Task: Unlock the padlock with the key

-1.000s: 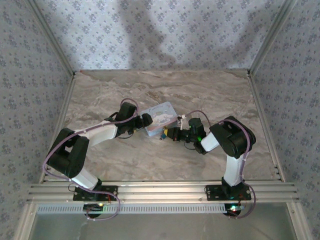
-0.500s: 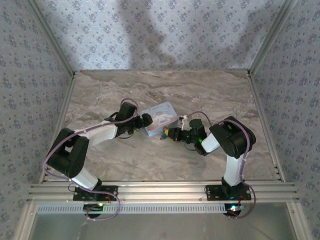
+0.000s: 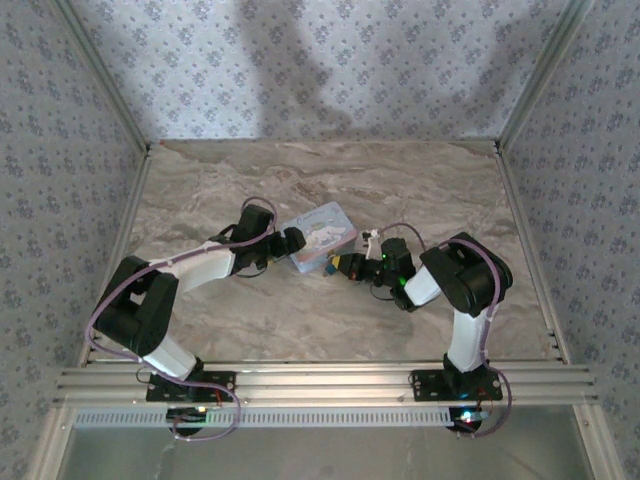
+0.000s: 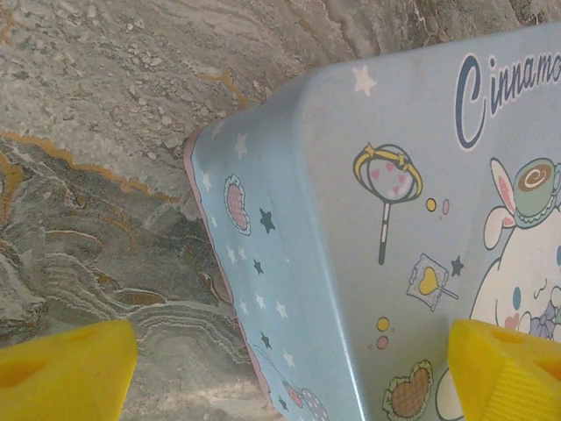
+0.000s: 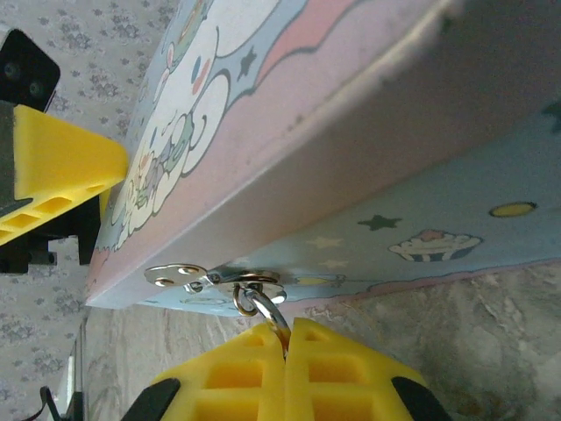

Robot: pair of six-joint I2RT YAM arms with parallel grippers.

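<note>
Reaching in low from opposite sides, the left arm [image 3: 200, 265] holds the left fingers [image 4: 61, 373] spread astride a corner of the Cinnamoroll tin box [image 4: 351, 219] on the desk [image 3: 400, 190]. The right fingers [image 5: 337, 368] press together, pinching the padlock [image 5: 263, 309] by its shackle at the tin's hasp [image 5: 188, 276].

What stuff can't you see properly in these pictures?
- Top view: the padlock is too small to tell if it's locked.
- Right wrist view: a metal loop hangs from the clasp of the box and runs into the shut right gripper, which hides the rest of it.
- Left wrist view: the word on the box is cut off by the right edge.
</note>
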